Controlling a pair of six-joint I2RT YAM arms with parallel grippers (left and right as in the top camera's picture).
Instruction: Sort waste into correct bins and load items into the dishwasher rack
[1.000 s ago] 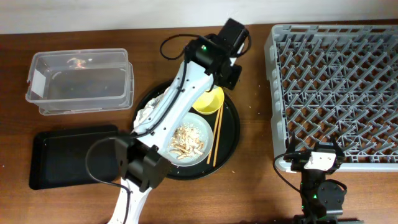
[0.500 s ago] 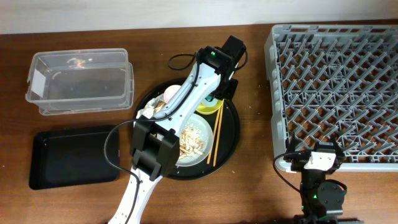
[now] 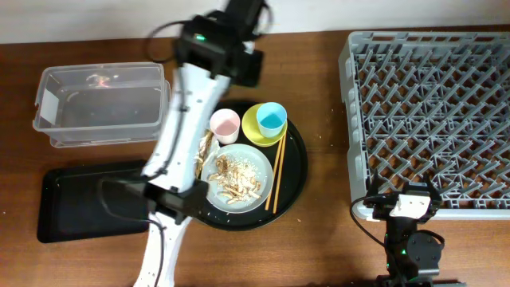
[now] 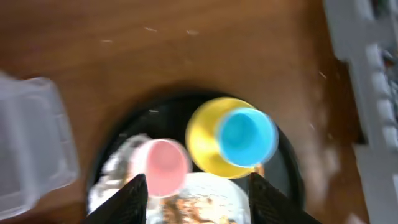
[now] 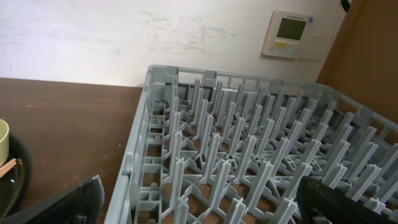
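Observation:
The light blue cup [image 3: 272, 119] [image 4: 247, 135] stands inside the yellow bowl [image 3: 255, 132] [image 4: 202, 146], with the pink cup [image 3: 225, 124] [image 4: 163, 167] beside it. Food scraps [image 3: 235, 179] lie on the grey plate [image 3: 265, 189], and the chopsticks [image 3: 278, 171] lie to its right. A white napkin [image 3: 201, 148] peeks out from under my left arm. My left gripper [image 3: 243, 64] [image 4: 199, 200] hangs open and blurred, high above the cups, holding nothing. My right gripper [image 3: 414, 203] [image 5: 205, 210] stands open at the near edge of the dishwasher rack [image 3: 430, 112] [image 5: 249, 155].
The dishes all sit on a round black tray [image 3: 296, 171]. At the left are the clear tub [image 3: 103, 108], with a small brownish scrap [image 3: 100, 79] inside, and the shallow black tray [image 3: 84, 199]. My left arm crosses the round tray's left side.
My left gripper has opened and swung up and back-left, away from the yellow bowl. The blue cup now shows uncovered inside the bowl. The right arm has not moved.

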